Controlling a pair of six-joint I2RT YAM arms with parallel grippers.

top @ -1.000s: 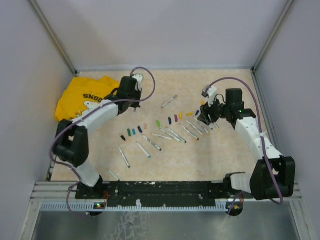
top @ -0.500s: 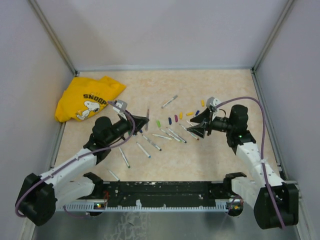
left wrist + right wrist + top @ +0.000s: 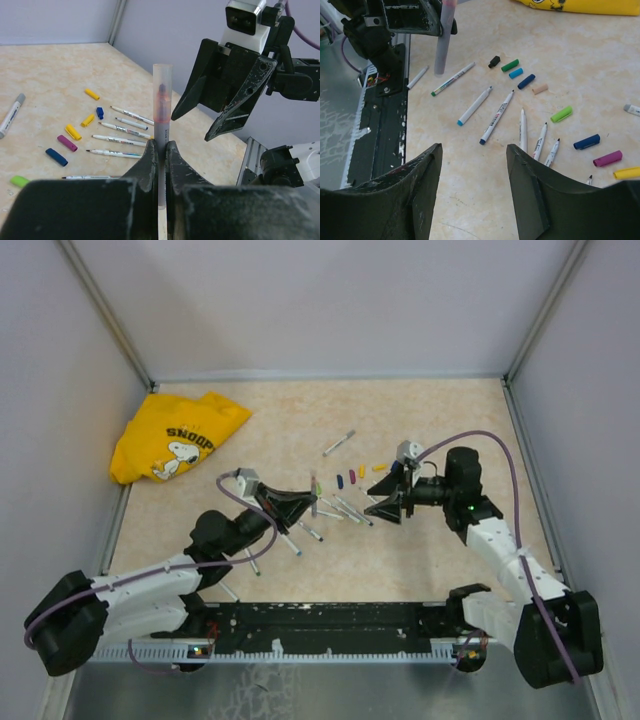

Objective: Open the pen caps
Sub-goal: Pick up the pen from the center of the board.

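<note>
Left wrist view: my left gripper [image 3: 160,150] is clamped tight on a pen [image 3: 161,131] that stands upright, with its cap [image 3: 162,82] at the top, clear of the jaws. The right gripper [image 3: 192,127] hangs just beside it, fingers partly spread and empty. I judge the cap light and hard, a smooth frosted plastic tube, probably slippery and friction-fit. I would pinch it around its middle and pull straight along the barrel. Below, loose caps [image 3: 73,132], stubby and glossy, lie on the speckled table [image 3: 50,65].

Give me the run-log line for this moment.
left claw: shut on pen, upright, cap on | right claw: open, facing pen, apart | loose caps: on table
</note>
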